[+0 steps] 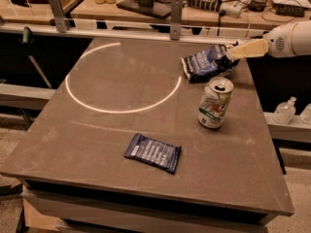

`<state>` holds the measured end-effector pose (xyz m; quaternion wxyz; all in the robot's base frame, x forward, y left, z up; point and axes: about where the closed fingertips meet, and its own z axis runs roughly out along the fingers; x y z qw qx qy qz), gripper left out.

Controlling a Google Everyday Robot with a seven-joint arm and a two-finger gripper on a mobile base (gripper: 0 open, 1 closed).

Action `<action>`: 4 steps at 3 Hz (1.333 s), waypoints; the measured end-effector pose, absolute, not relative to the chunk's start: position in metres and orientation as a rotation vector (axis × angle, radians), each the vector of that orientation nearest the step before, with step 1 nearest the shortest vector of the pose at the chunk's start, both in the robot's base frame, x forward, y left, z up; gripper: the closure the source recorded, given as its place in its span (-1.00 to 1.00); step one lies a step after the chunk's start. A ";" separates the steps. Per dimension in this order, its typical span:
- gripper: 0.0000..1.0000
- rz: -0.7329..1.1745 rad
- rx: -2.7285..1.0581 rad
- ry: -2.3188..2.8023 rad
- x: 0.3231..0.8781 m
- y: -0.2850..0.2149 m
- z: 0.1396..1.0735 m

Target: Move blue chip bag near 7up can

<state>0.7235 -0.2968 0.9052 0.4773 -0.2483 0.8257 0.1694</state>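
Three things on the counter (97, 144): a blue chip bag, a soda can and a flat dark-blue packet.
Blue chip bag (206, 62): crumpled and puffy, dark blue with white lettering, lying at the far right of the counter, close to its back edge.
Soda can (215, 103): white and green with a silver top, standing upright near the right edge, in front of the bag and a little apart from it; the two do not touch.
Flat packet (152, 152): smooth, rectangular, dark blue, lying toward the front of the counter, left of the can and well apart from both the can and the bag.
Gripper (234, 52): cream-coloured, reaching in from the right side at the height of the bag, its tip at the bag's right end.
Jaws: cannot tell how far open they are; they meet the bag's crumpled edge, but whether they have hold of it cannot be told.
Arm (291, 39): a white rounded casing at the right border, behind the gripper.
Ring (121, 111): a thin bright circle marked on the counter's left and middle; the bag lies just outside its right side.
Background: a wooden desk (204, 16) with cables beyond the counter, and a small clear bottle (284, 111) on a ledge to the right.
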 end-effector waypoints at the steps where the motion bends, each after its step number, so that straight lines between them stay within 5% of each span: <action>1: -1.00 0.532 -0.572 2.058 0.740 -0.273 0.899; 2: -1.00 0.617 -0.559 2.115 0.743 -0.250 0.885; 4: -0.16 0.675 -0.619 2.193 0.735 -0.231 0.856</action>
